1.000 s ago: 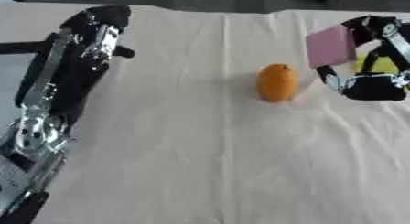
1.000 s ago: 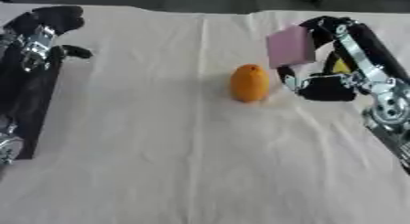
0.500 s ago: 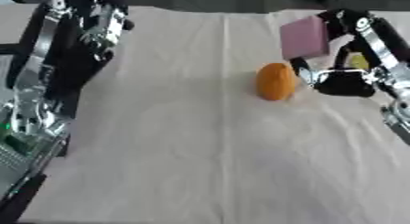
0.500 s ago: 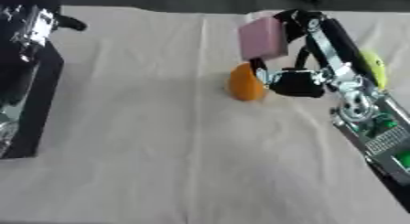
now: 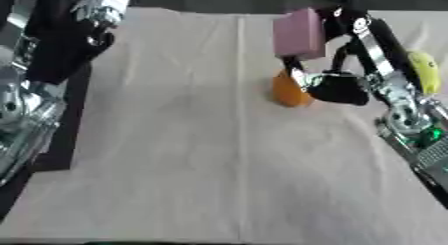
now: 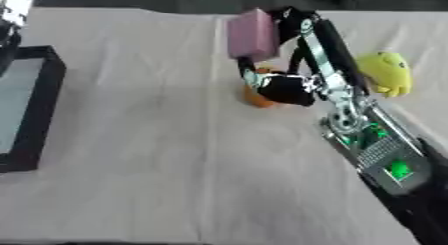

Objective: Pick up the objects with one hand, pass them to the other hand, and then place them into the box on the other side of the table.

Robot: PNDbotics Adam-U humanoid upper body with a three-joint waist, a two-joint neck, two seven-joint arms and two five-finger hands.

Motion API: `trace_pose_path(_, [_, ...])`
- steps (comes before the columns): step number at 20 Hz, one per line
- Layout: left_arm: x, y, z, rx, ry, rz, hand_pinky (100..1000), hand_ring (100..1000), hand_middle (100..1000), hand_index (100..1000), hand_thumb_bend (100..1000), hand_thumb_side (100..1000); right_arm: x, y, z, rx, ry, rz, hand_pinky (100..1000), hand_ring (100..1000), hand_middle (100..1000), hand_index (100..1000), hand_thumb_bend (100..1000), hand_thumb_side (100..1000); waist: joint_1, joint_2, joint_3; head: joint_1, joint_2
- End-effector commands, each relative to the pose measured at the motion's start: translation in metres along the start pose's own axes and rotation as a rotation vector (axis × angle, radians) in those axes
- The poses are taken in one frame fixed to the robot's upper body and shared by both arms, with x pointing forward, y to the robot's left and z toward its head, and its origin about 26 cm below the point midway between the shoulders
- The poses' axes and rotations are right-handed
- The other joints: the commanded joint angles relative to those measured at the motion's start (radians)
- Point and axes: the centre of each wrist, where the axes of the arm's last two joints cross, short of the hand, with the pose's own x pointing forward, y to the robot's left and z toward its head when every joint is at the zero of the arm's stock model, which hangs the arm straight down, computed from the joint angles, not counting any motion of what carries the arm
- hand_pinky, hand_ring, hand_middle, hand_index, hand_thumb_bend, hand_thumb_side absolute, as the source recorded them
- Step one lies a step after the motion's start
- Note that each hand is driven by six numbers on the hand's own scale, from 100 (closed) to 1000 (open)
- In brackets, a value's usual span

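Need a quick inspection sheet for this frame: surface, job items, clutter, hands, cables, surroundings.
Surface: table under a beige cloth, a crease running front to back.
Job's things: pink block held above the table; orange fruit on the cloth just under it; yellow toy at the right; black box at the left edge.
Clutter: nothing seen.
Hands: right hand shut on pink block; left hand raised at upper left, fingers unclear.
Cables: nothing seen.
Surroundings: dark beyond the far edge.

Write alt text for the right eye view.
The robot's right hand holds a pink block above an orange fruit on the cloth-covered table. A yellow soft toy lies at the right; a black box sits at the left edge.
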Motion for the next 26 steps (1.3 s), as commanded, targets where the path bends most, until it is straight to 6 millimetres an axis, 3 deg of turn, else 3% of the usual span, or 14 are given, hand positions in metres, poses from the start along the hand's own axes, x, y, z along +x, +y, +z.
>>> trace_pose_path(1, [0.012,0.001,-0.008,-0.073,-0.02,-0.041,685,876,798,758,100,549,0.009,0.001,-0.001,-0.03,-0.025,-0.01,287,627,522,635,100,204,0.004,-0.026,0.004,-0.007,0.013])
trace_pose_path(6, [0.023,-0.007,-0.019,-0.173,-0.005,-0.084,698,881,804,762,100,507,0.013,0.01,0.002,-0.027,-0.007,0.007,287,626,522,626,100,194,0.008,-0.029,0.017,-0.016,0.018])
trace_pose_path(11, [0.032,-0.017,-0.027,-0.254,0.057,-0.167,726,894,818,772,100,432,0.015,0.017,0.004,-0.035,-0.003,0.05,295,630,527,625,100,100,0.012,-0.035,0.024,-0.015,0.02])
trace_pose_path(16, [0.035,-0.027,-0.029,-0.324,0.148,-0.221,748,910,832,788,100,374,0.018,0.024,0.007,-0.023,-0.027,0.106,301,633,530,626,100,100,0.012,-0.038,0.024,-0.007,0.015])
trace_pose_path(22, [0.036,-0.034,-0.028,-0.403,0.238,-0.264,781,929,847,810,100,345,0.019,0.028,0.008,-0.038,-0.023,0.142,303,633,529,624,100,100,0.018,-0.039,0.032,0.022,0.018])
trace_pose_path(26, [0.037,-0.037,-0.029,-0.436,0.283,-0.29,793,934,849,818,100,343,0.02,0.03,0.01,-0.05,-0.007,0.157,303,633,530,625,100,100,0.022,-0.039,0.042,0.018,0.024])
